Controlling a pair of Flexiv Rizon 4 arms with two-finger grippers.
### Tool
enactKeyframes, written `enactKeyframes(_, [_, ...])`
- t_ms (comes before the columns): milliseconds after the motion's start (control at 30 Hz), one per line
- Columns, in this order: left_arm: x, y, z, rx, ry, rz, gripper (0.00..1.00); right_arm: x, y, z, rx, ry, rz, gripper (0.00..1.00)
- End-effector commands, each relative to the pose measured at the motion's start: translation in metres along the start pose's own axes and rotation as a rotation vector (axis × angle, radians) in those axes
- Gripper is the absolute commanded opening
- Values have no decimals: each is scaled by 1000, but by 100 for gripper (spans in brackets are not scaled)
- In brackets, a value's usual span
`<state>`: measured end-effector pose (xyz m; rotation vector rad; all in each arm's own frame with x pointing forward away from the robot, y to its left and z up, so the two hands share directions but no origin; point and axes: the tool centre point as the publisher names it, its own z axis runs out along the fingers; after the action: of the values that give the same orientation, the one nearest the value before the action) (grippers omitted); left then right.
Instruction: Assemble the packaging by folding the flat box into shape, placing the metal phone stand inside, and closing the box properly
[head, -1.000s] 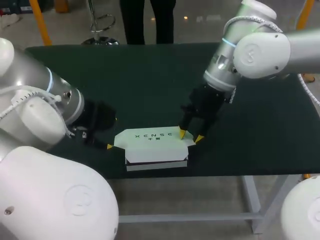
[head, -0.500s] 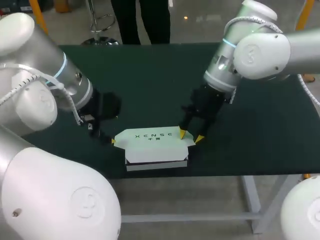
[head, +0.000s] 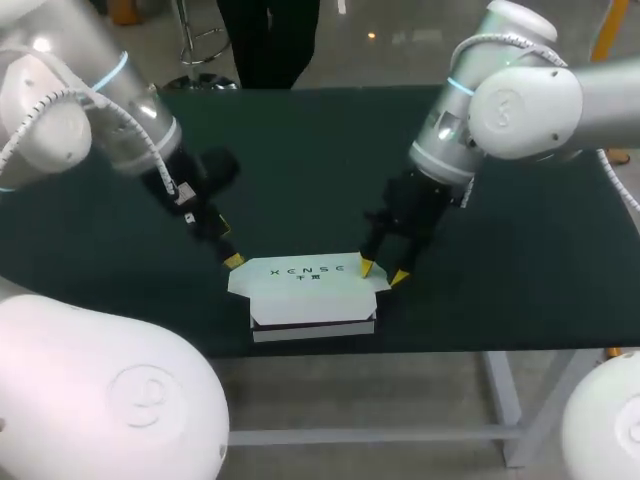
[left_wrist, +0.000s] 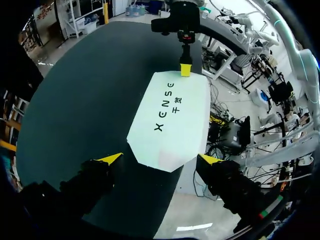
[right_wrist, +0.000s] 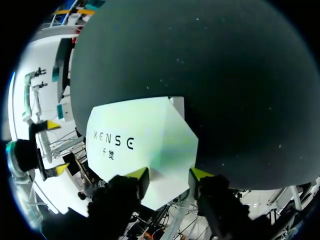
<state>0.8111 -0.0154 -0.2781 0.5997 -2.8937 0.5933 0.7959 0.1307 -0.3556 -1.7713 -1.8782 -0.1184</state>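
The white cardboard box with black lettering (head: 310, 295) lies lid-up at the near edge of the dark green desk (head: 300, 160), unmoved. The right claw (head: 382, 272) has stayed slightly spread, one tip on the lid's right end. The left claw (head: 232, 260) has risen and swung in to the box's left end, probably to press that side shut. Only its wrist view shows it spread wide, clear of the box.

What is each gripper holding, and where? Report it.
Left gripper is open beside the box, holding nothing. Right gripper sits at its right flap; hold cannot be told.
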Motion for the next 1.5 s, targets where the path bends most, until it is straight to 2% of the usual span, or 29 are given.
enactKeyframes(33, [-6, -5, -1, -28, 204, -148, 100, -1, -1, 0, 0, 5, -4, 56])
enactKeyframes(67, [-6, -5, -1, -28, 204, -148, 100, -1, -1, 0, -1, 7, -4, 55])
enactKeyframes(100, [-9, -8, 1, -24, 235, -214, 100, -1, -1, 0, -2, 9, -4, 55])
enactKeyframes(167, [-10, -13, 6, -28, 241, -316, 100, -1, -1, 0, -4, 11, -3, 55])
enactKeyframes(267, [-7, -21, 18, -13, 191, -577, 100, -3, -2, 0, -5, 12, -1, 55])
enactKeyframes(333, [-3, -21, 23, -1, 160, -659, 100, -3, -2, 0, -6, 12, 0, 55])
enactKeyframes(367, [-2, -22, 25, 17, 118, -728, 100, -3, -2, -1, -7, 12, 1, 55])
enactKeyframes(633, [3, -18, 20, 118, -43, -965, 100, -4, -2, -1, -10, 15, 2, 53])
enactKeyframes(700, [4, -16, 17, 131, -54, -972, 100, -4, -2, -1, -10, 17, 2, 53])
enactKeyframes(733, [5, -16, 15, 138, -88, -1007, 100, -4, -2, -1, -10, 17, 2, 53])
enactKeyframes(800, [3, -15, 10, 105, -59, -1016, 100, -4, -2, -1, -10, 17, 2, 54])
enactKeyframes(1233, [3, -15, 10, 105, -59, -1016, 100, 1, 1, 1, -14, 27, -14, 56])
enactKeyframes(1367, [-4, -28, 17, 16, -11, -1070, 100, 1, 2, 2, -13, 28, -15, 54])
enactKeyframes(1467, [2, -32, 24, -42, -39, -1155, 100, 1, 2, 1, -18, 34, -14, 53])
enactKeyframes(1500, [5, -32, 25, -54, -38, -1174, 95, 1, 2, 1, -19, 35, -13, 53])
